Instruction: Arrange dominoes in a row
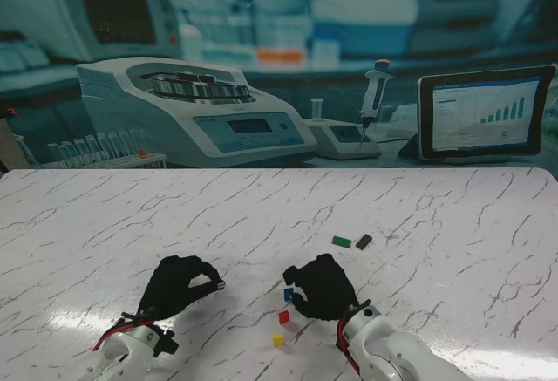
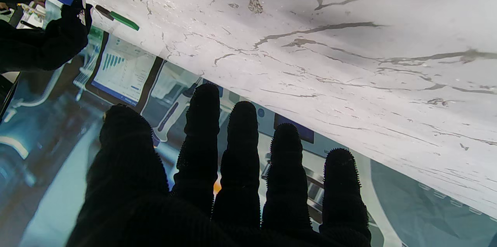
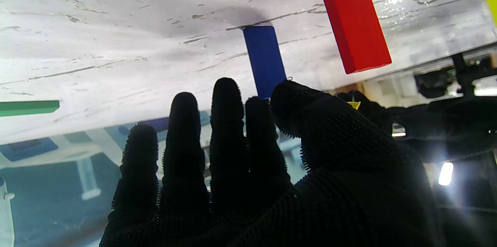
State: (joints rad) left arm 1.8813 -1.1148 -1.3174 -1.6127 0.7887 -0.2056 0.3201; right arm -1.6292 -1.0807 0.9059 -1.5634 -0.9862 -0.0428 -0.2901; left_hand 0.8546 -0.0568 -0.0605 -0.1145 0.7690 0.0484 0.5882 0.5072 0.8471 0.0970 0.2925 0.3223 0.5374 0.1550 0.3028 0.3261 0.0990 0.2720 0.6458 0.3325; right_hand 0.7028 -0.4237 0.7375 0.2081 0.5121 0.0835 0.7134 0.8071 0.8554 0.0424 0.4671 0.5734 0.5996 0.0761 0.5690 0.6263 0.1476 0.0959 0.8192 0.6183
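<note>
White-veined marble table [image 1: 105, 215] is shown from the stand camera. At left, the left hand [image 1: 179, 285], black-gloved, is held over the surface with its fingers [image 2: 202, 122] extended and slightly apart; nothing is held. Toward the centre, 3 upright dominoes are set in a short diagonal line: a yellow domino [image 1: 278, 340] nearest, a red domino [image 1: 283, 316], then a blue domino [image 1: 289, 294]. The right hand [image 1: 324, 287] is pinched on the blue domino's top between thumb and index. Farther right, a green domino [image 1: 341, 241] and a dark domino [image 1: 364, 241] lie flat, just beside each other.
</note>
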